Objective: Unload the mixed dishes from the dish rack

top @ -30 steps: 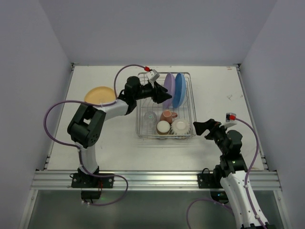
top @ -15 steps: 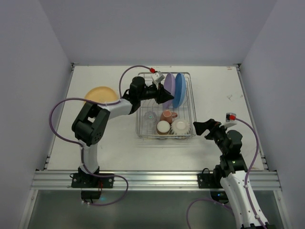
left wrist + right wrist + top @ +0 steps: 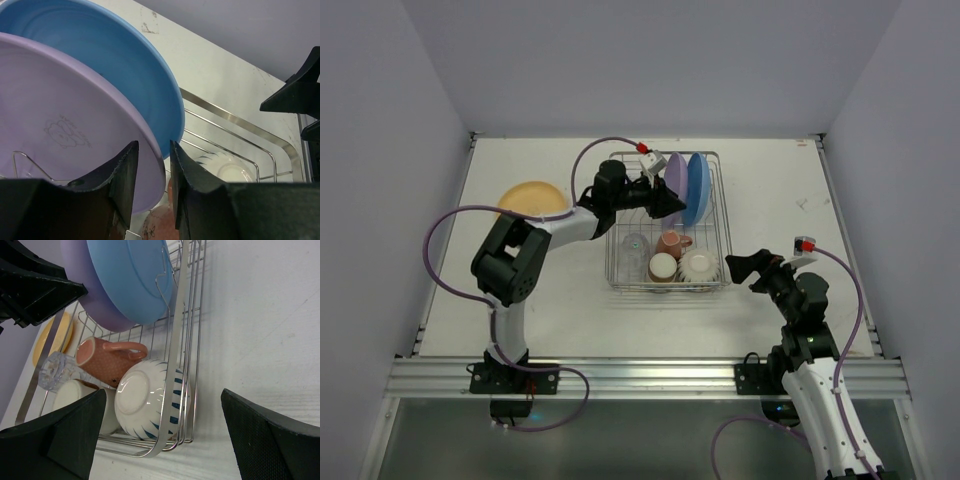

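Left claw (image 3: pixel 152 150) has narrowed, now closing on rim of round purple plate (image 3: pixel 65 125), upright at 12 o'clock end of silver wire dish rack (image 3: pixel 723 215). Lift-out likely next. Right claw (image 3: pixel 738 268) spread wide, 4 o'clock of rack.

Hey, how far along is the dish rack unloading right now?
Done: the yellow-orange plate lies on the table, left of the dish rack. Under way: the left gripper is closing on the purple plate's rim, the plate standing in its slot. Left: the blue plate, glass tumbler, reddish-brown cups and ribbed bowl sit in the rack. The right gripper hangs open beside it.
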